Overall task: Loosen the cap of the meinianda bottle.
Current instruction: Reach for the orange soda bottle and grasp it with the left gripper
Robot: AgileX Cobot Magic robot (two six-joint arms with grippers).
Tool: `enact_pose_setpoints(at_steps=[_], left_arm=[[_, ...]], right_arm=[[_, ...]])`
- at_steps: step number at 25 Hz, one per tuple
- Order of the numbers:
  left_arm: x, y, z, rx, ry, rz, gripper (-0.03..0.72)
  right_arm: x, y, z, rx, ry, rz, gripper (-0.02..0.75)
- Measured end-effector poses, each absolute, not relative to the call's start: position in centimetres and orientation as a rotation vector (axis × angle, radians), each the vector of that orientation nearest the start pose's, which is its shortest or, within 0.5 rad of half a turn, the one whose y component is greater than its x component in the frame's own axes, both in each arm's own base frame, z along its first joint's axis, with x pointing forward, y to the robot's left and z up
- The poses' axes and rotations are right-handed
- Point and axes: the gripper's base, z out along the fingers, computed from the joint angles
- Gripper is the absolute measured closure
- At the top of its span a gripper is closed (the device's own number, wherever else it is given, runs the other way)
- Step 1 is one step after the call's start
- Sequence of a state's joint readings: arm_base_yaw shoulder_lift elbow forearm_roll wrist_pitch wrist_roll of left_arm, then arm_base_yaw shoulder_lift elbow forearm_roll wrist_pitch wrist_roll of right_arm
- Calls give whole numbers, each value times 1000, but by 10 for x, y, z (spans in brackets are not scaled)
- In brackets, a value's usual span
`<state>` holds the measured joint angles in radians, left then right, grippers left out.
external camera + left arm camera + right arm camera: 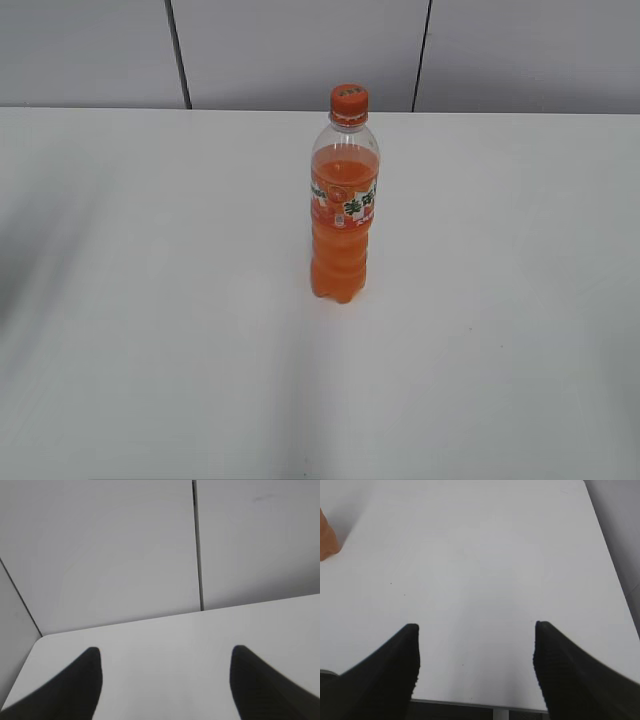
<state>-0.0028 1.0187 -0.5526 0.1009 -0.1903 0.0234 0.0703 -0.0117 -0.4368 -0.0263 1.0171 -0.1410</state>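
Two grippers are hanging back at the near side of the scene, neither showing in the exterior view: the left gripper [165, 680] is holding its fingers [75, 690] spread wide over bare counter [165, 630], and the right gripper [476, 670] is likewise keeping its fingers [570, 680] released with nothing between them, apparently waiting before any approach. Farther in, the meinianda bottle [344, 215] is standing upright near the middle of the counter, well apart from both grippers; only an orange sliver of it is showing at the left edge of the right wrist view. At its top the cap [349, 99] is sitting in place, so loosening is not yet begun, probably needing one gripper to steady the body.
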Motion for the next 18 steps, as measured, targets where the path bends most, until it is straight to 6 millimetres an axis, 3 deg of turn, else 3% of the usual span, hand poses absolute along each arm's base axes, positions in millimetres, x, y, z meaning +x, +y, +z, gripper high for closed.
enact_pose_setpoints(at_steps=[10,14,18], left_arm=[[259,-7,255,169,1759,39,204],[271,-22,234,295,1768,-118,207],[281,-47,211,546,1771,-362,208]], right_arm=[[2,-2,263,-217,2041,-76,204],[2,-2,263,-217,2041,-76,204],[2,-2,263,-217,2041,-76,204]])
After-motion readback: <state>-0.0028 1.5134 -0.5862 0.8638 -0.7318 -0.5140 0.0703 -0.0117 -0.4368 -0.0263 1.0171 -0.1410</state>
